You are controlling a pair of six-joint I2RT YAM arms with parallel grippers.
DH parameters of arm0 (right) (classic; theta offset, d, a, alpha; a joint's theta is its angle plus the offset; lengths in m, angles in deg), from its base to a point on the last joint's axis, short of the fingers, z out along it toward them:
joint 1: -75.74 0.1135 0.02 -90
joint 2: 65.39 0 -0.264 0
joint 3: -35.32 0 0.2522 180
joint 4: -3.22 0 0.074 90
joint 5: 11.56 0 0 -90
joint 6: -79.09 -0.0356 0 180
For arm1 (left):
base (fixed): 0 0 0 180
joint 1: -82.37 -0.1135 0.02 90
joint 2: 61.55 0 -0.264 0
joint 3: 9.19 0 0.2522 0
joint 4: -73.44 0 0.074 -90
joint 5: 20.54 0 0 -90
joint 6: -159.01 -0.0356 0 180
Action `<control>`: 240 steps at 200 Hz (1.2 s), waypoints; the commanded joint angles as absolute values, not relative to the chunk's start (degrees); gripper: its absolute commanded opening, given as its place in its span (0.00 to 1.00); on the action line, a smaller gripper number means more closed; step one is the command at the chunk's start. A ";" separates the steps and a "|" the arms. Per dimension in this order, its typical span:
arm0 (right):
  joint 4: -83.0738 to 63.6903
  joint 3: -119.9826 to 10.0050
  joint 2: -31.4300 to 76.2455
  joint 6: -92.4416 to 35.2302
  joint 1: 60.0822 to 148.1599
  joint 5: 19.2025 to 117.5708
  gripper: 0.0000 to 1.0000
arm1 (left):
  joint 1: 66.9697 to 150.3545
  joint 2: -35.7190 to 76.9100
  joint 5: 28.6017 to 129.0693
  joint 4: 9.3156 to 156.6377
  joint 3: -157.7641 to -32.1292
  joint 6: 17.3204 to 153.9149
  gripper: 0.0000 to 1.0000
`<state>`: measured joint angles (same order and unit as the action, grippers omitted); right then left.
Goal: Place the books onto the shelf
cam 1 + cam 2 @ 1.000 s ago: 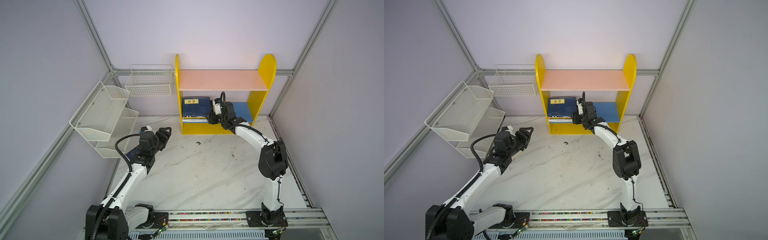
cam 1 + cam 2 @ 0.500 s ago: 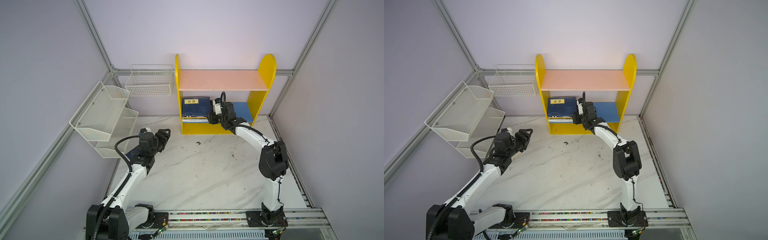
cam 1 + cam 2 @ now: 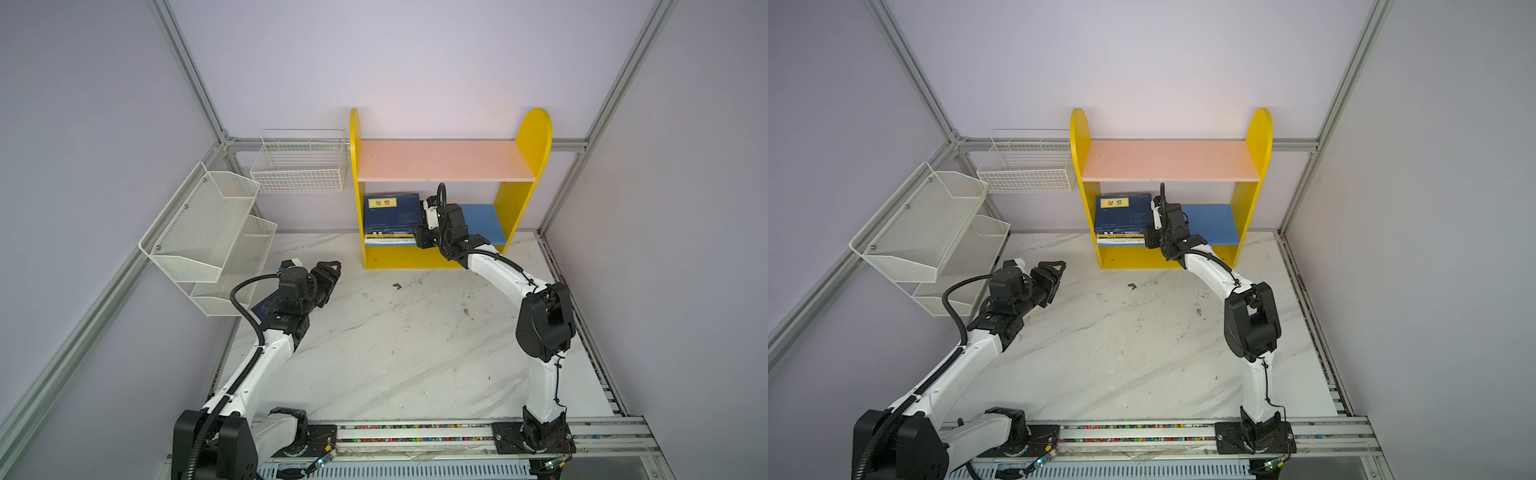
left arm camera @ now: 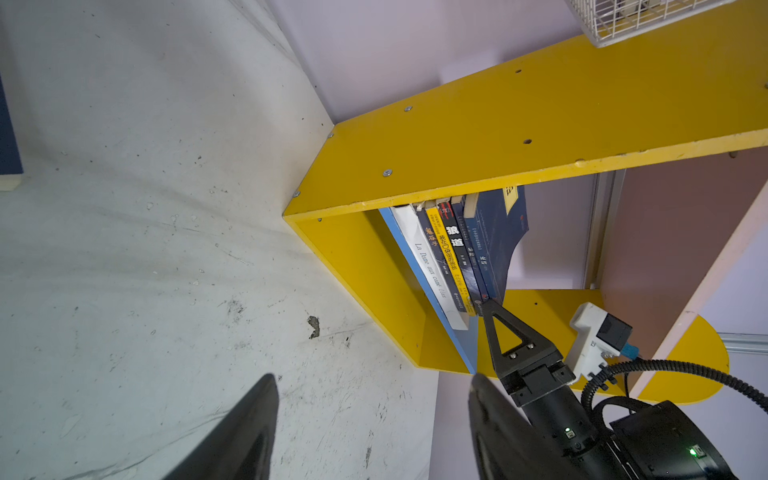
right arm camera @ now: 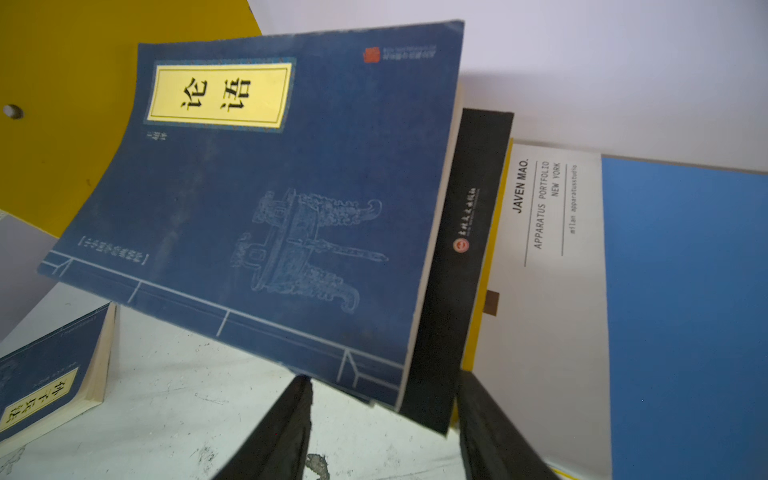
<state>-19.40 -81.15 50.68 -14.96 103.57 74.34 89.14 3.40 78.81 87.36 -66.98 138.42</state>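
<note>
Books stacked lower left in shelf; board exposed rightward. Right gripper parted at stack edge; left gripper parted.

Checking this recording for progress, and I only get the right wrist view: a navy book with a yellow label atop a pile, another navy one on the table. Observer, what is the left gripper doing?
Observer: The left gripper hangs open over the table near the white mesh rack, holding nothing.
Operator: And the one lying loose?
Observer: The loose navy book lies on the table, partly under the left arm in a top view.
Operator: How many are shelved?
Observer: The left wrist view shows the pile spine-on: six books, as far as I can count, the white one lowest.
</note>
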 commanded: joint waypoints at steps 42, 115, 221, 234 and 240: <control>-18.34 -83.15 50.49 -10.23 108.21 70.73 0.70 | 88.27 2.43 79.36 85.00 -63.77 138.62 0.71; -18.27 -82.69 48.95 -8.95 107.49 73.61 0.88 | 87.91 2.77 80.36 84.70 -63.55 138.80 0.71; -13.81 -80.47 46.24 -12.82 102.93 63.74 0.92 | 87.38 3.10 81.24 84.17 -63.55 139.12 0.71; -14.23 -81.11 46.88 -13.58 102.85 63.47 0.92 | 87.30 2.97 81.24 84.18 -63.46 139.15 0.71; -14.24 -81.20 47.09 -13.76 102.83 63.25 0.92 | 87.29 2.88 81.22 84.12 -63.38 139.23 0.71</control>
